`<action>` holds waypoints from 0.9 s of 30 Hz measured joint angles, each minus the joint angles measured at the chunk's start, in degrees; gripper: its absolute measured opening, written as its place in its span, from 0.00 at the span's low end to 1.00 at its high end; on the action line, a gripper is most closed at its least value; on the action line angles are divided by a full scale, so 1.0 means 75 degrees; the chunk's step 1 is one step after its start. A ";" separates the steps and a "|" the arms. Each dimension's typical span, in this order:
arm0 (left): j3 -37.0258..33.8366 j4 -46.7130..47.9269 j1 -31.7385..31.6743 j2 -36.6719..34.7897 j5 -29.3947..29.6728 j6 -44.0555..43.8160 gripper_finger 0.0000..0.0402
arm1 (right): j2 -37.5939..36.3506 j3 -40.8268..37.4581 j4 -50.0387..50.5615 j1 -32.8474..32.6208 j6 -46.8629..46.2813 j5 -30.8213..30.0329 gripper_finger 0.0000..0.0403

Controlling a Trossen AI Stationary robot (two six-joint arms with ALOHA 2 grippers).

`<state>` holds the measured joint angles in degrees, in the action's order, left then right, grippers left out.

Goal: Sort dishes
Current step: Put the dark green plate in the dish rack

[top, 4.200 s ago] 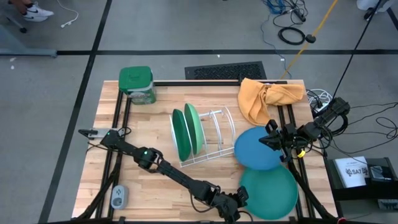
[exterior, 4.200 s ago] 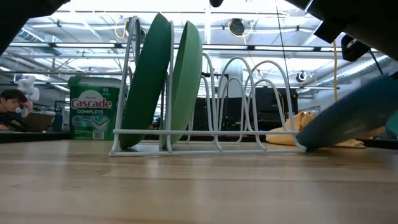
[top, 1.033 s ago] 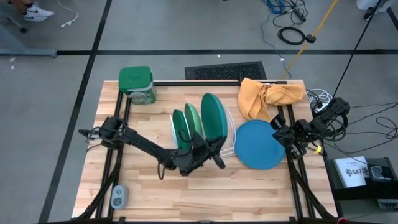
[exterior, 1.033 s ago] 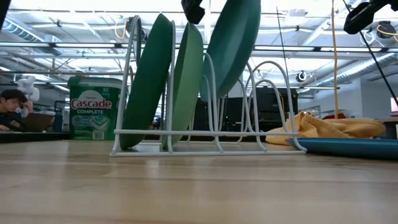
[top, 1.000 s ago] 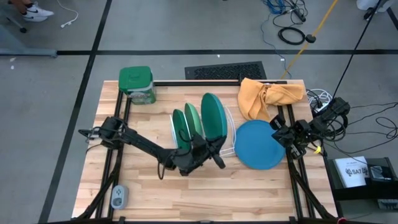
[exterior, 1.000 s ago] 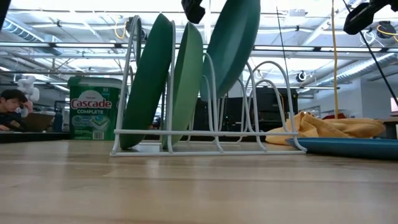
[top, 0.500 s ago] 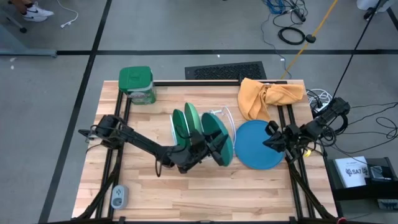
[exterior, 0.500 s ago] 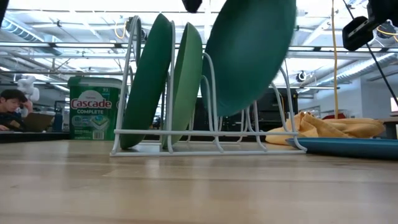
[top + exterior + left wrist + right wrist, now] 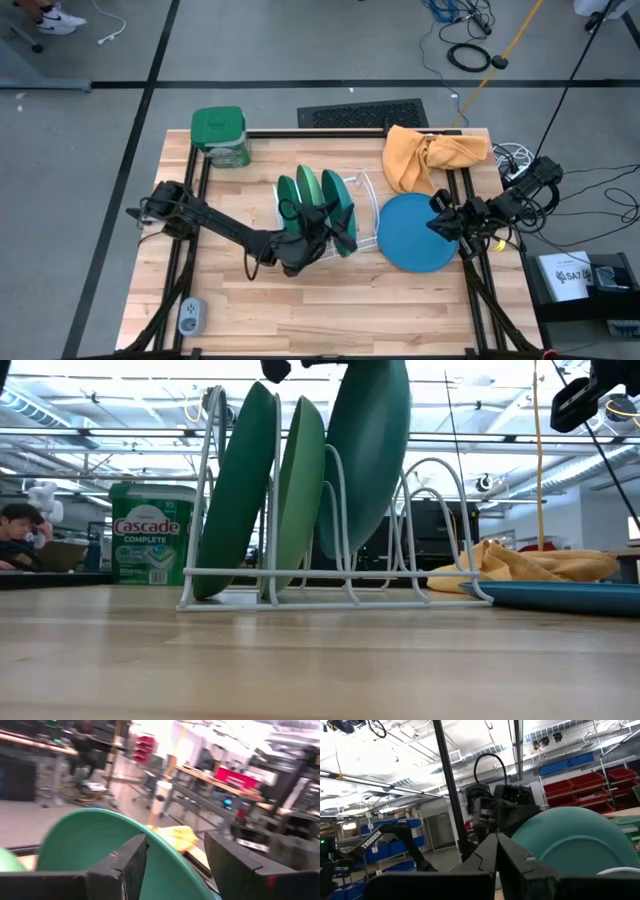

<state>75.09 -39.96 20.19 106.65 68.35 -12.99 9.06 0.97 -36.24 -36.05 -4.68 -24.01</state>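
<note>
- Step in hand, as judged: racking the third dish. Left end effector [image 9: 318, 233] is letting go of the rim of the teal plate [image 9: 365, 455], which stands upright in the white wire rack [image 9: 440, 520] just beside the light mint green plate [image 9: 300, 490]; dark green plate [image 9: 238, 490] occupies the slot beyond.
- Teal plate's lower edge appears between the wires, above the rack base; seating not confirmed.
- Blue plate [image 9: 418, 232] lies flat on the desk [image 9: 300, 310], beside the rack.
- Right end effector [image 9: 447, 226] hovers at the blue plate's edge, fingers together, holding nothing.
- Next: finish releasing teal plate, then rack the blue plate.
</note>
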 joint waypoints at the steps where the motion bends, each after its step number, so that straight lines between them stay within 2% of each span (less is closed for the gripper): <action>1: 0.0000 0.0008 -0.0032 0.0000 0.0079 0.0000 0.50 | 0.0000 0.0000 0.0008 0.0000 -0.0003 0.0000 0.01; 9: 0.0000 0.0450 -0.0254 0.0000 0.0029 -0.0383 0.51 | 0.0000 0.0000 0.0061 0.0000 -0.0009 0.0003 0.01; 13: 0.0003 0.0501 -0.0325 0.0000 -0.0164 -0.0633 0.59 | 0.0000 0.0000 0.0051 0.0000 0.0057 0.0003 0.01; 19: 0.0026 0.0830 -0.0380 -0.0009 -0.0036 -0.0980 0.74 | 0.0000 0.0000 -0.0079 0.0000 0.0138 0.0005 0.01; 23: 0.0015 0.0795 -0.0394 -0.0009 0.0286 -0.1256 0.77 | 0.0000 0.0000 -0.0118 0.0000 0.0145 0.0006 0.01; 27: 0.0017 0.0562 -0.0392 -0.0143 -0.0249 -0.1628 0.77 | 0.0000 0.0000 -0.0115 0.0000 0.0145 0.0012 0.01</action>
<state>75.22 -35.75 17.25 105.58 66.49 -25.21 9.06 0.97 -37.10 -36.05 -3.60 -23.92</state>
